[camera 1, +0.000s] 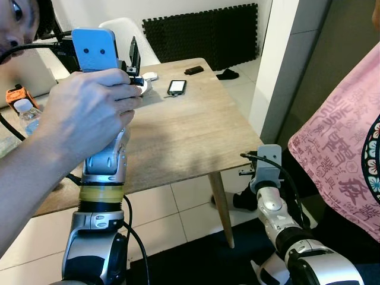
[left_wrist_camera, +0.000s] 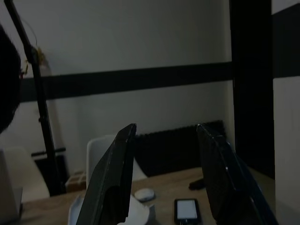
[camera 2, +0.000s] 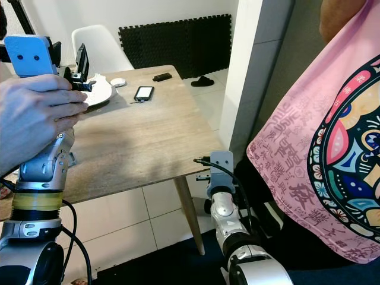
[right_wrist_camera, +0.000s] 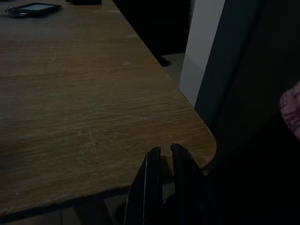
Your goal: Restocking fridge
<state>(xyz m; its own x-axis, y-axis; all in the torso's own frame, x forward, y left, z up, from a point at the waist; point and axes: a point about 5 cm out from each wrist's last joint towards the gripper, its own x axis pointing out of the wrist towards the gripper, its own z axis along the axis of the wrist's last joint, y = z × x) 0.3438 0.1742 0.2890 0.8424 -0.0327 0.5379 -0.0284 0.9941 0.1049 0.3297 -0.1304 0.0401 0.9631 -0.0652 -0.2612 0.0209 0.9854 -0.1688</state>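
My left arm point(camera 1: 104, 160) is raised over the wooden table point(camera 1: 178, 136), and a person's hand point(camera 1: 83, 116) grips its wrist. The left gripper point(left_wrist_camera: 166, 126) is open with nothing between its black fingers point(left_wrist_camera: 112, 178). Past it lie a white plate point(camera 2: 100, 92) and a phone point(camera 1: 177, 87). A clear water bottle point(camera 1: 27, 116) stands at the table's left edge. My right arm point(camera 1: 270, 196) hangs low by the table's near right corner. The right gripper point(right_wrist_camera: 165, 148) is shut and empty, just off that corner.
A person in a pink printed shirt point(camera 1: 347, 142) stands close on my right. A white wall corner point(camera 1: 276, 65) rises behind the table, with a white chair point(camera 1: 127, 29) and black foam mats point(camera 1: 202, 32) at the back. Tiled floor point(camera 1: 172, 219) lies under the table.
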